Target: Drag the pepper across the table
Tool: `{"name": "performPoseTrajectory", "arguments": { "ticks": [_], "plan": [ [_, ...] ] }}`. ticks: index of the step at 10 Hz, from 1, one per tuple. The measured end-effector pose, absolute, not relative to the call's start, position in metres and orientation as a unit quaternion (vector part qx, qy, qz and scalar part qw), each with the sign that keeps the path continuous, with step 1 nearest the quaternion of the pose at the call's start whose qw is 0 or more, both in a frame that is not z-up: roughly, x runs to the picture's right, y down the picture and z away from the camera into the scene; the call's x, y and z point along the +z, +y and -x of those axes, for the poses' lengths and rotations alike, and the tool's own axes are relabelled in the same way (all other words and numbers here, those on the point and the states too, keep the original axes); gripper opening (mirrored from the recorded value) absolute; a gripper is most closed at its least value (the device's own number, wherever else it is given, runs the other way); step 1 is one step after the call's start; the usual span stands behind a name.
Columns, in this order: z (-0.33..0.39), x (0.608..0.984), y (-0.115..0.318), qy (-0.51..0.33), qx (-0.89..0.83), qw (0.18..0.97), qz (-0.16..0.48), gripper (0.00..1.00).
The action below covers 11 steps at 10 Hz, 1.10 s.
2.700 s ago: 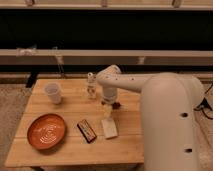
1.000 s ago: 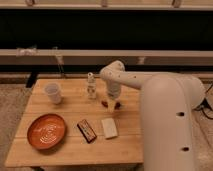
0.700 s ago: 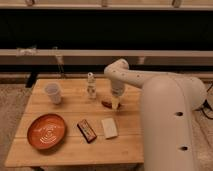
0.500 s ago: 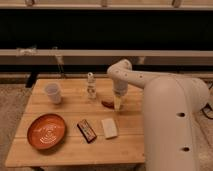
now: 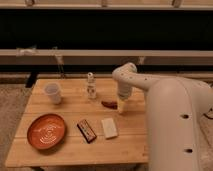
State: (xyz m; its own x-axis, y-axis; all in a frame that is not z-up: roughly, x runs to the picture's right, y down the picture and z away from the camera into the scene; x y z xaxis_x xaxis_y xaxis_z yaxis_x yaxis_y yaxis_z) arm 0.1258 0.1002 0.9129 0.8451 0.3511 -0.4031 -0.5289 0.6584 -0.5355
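My claw (image 5: 121,107) hangs low over the counter (image 5: 70,107) beside the pepper (image 5: 109,104), seemingly to drag it; clenched or released, I cannot tell

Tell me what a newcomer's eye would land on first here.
The bulky white robot arm fills the right side of the picture, bending down so its gripper hangs close beside the small dark red curved pepper near the middle of the light wooden plank table. The round orange plate stands out at the table's front left corner.
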Motion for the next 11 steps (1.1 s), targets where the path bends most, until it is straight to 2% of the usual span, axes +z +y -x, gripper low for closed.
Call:
{"name": "performPoseTrajectory", "arguments": {
  "ticks": [4,5,7,8,11],
  "plan": [
    [-0.1227,0.9156,0.1043,0.132,0.249,0.899,0.336,0.32],
    [-0.1216,0.9168,0.1045,0.131,0.251,0.898,0.337,0.18],
    [-0.1185,0.9175,0.1046,0.129,0.25,0.898,0.338,0.04],
    [-0.1173,0.917,0.1049,0.128,0.249,0.898,0.338,0.0],
    [-0.1203,0.9088,0.1047,0.13,0.246,0.9,0.337,0.0]
  ]
}}
